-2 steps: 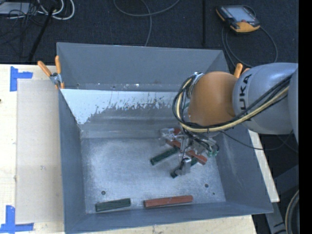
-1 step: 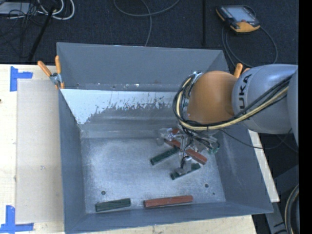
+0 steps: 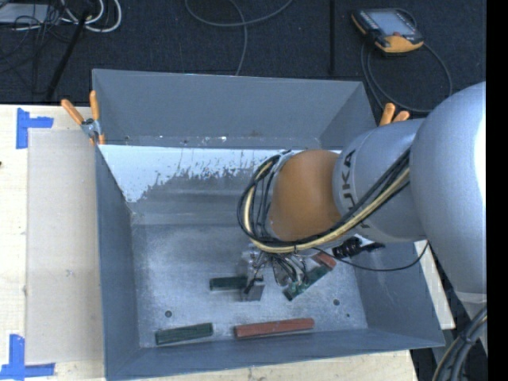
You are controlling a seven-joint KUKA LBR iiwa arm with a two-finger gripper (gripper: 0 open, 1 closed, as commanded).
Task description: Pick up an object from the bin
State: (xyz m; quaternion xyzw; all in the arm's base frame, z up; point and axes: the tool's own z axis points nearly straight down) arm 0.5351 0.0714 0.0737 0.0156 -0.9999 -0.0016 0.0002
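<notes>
Low over dark bar (image 3: 226, 283), arm (image 3: 305, 197) wrist-down.

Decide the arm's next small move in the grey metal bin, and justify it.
Probably shift to centre on the small dark flat block mid-floor: the gripper stands at its end; the dark green bar and reddish-brown bar lie farther off by the front wall.
</notes>
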